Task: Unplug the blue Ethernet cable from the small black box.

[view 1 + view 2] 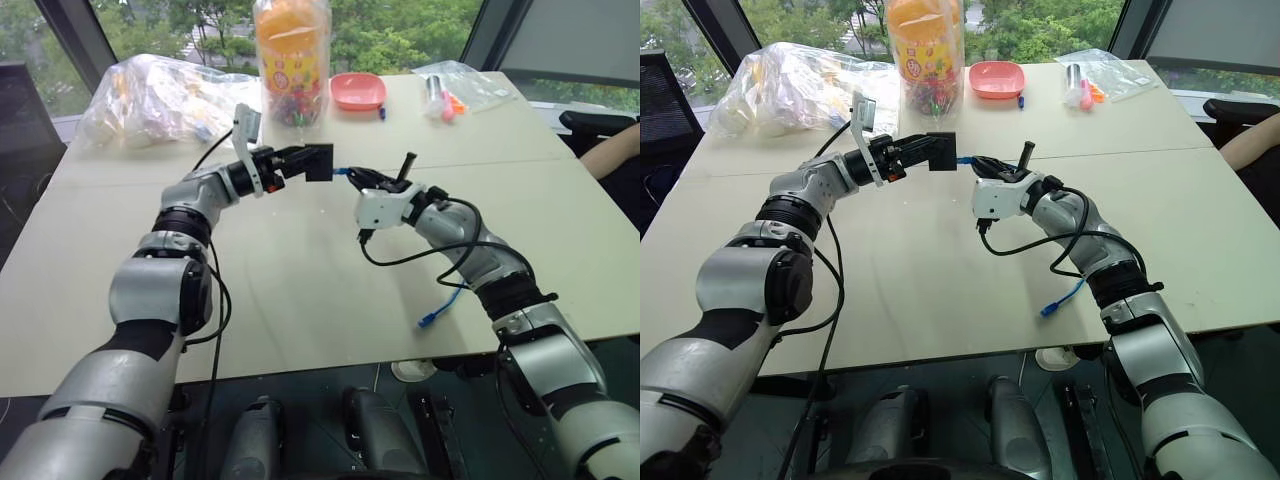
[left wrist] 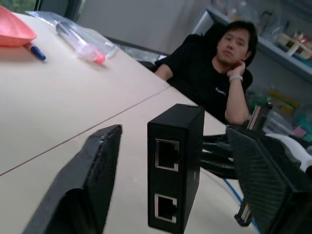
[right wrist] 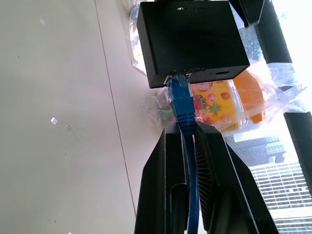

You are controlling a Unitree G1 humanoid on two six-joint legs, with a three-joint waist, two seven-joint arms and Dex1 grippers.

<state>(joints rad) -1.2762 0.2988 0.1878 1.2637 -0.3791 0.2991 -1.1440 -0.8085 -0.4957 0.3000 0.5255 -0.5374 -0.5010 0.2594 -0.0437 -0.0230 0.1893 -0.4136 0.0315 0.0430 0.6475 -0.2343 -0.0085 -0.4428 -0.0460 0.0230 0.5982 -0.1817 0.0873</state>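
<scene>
My left end effector (image 1: 312, 160) has the small black box (image 1: 319, 162) between its parted fingers, above the worktop (image 1: 300, 290). My right end effector (image 3: 187, 146) pinches the blue Ethernet cable (image 3: 181, 105), just behind its plug seated in the box.

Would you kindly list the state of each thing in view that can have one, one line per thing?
Thin bright blue Ethernet cable: still plugged into the box, free end lying on the table.
Small flat matte black box: lifted off the table, between the left pincer's fingers.
Left pincer: fingers either side of the box, not yet closed on it.
Right pincer: shut on the cable, just behind its plug.
</scene>
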